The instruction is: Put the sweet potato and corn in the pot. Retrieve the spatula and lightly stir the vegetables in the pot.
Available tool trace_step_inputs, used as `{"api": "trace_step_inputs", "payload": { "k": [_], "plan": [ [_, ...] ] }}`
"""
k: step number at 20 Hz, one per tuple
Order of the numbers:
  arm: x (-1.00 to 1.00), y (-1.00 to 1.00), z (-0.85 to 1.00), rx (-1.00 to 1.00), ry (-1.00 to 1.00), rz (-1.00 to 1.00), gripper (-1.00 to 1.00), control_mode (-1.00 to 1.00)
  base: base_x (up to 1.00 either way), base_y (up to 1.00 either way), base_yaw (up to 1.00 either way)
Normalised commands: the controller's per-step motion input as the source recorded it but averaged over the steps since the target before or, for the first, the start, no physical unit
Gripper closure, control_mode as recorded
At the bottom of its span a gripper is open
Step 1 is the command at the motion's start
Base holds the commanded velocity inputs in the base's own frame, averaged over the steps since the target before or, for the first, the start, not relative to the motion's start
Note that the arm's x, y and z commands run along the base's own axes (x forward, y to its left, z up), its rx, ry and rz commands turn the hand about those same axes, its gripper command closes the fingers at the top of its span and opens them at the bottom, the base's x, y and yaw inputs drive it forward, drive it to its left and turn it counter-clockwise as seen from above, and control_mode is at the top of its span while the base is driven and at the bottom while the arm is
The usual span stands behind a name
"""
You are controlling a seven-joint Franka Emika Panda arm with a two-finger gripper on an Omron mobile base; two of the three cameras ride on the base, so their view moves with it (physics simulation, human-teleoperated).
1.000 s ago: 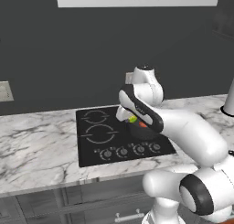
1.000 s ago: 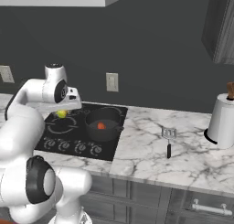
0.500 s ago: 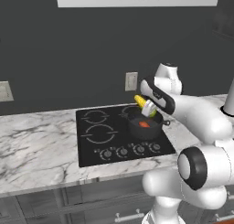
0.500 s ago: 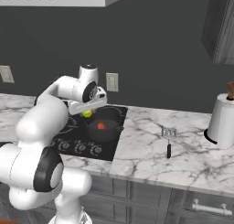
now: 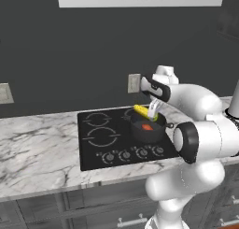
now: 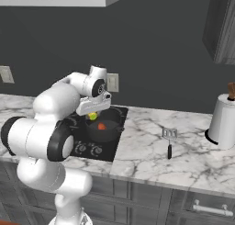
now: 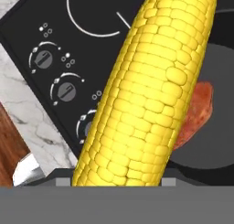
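Progress: roughly halfway by judgement. The pot, a low dark round vessel on the stove's right burner, already contains the sweet potato, an orange-brown lump on its floor. The corn, a yellow cob, is not yet inside; it hangs just above the pot's rim, clamped in the gripper. The spatula lies untouched on the desk, well right of the pot; stirring remains.

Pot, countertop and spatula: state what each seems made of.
Pot: dark matte metal by the look, perhaps cast iron or coated; no shine shows.
Countertop: polished marble or a marble-look stone, white with grey veining.
Spatula: slotted grey head looks metal, the black handle likely plastic; too small to tell.
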Motion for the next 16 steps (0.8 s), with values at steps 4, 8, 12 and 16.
{"api": "trace_step_inputs", "payload": {
  "k": [4,8,12,16],
  "plan": [
    [0.20,-0.15,-0.13,0.00,0.01,0.00,1.00,-1.00,0.00,0.00,0.00],
    [0.20,-0.27,0.00,0.00,0.00,0.00,1.00,-1.00,0.00,0.00,0.00],
    [0.29,-0.19,-0.01,0.00,0.00,-0.02,1.00,-1.00,0.00,0.00,0.00],
    [0.35,0.06,-0.16,-0.02,0.00,-0.08,1.00,-1.00,0.00,0.00,0.00]
  ]
}}
